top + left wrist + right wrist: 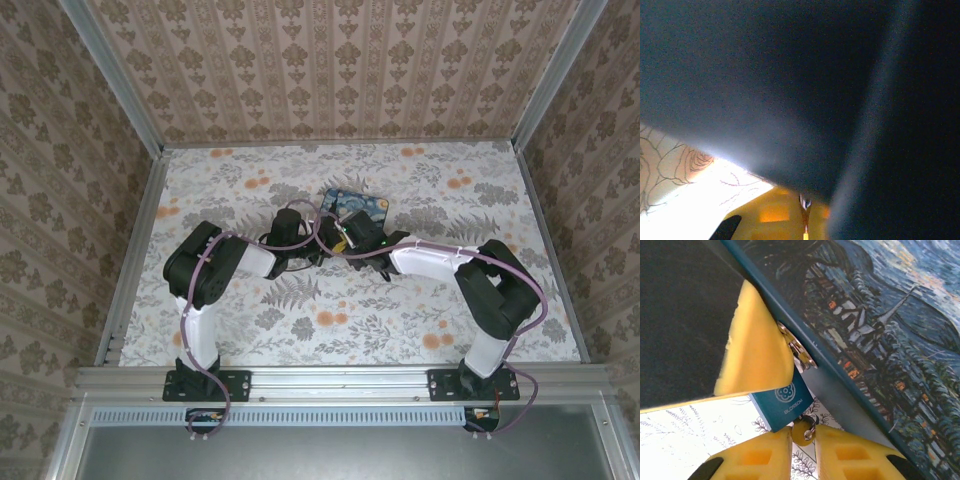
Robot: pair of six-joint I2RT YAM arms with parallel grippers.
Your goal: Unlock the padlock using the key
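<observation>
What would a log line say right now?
left gripper shut beside padlock | right gripper pinching key at padlock base | padlock on box

The top camera looks down from above and behind my bases over the table. My right wrist camera hugs the printed box, shared with the top view; the left, blurred dark, perhaps does too.

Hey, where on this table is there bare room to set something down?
Free: the far strip of table between back wall and printed box; the near stretch between the left arm and right arm. Crowded: mid-table, where both arms meet at the padlock on the box's near edge.
</observation>
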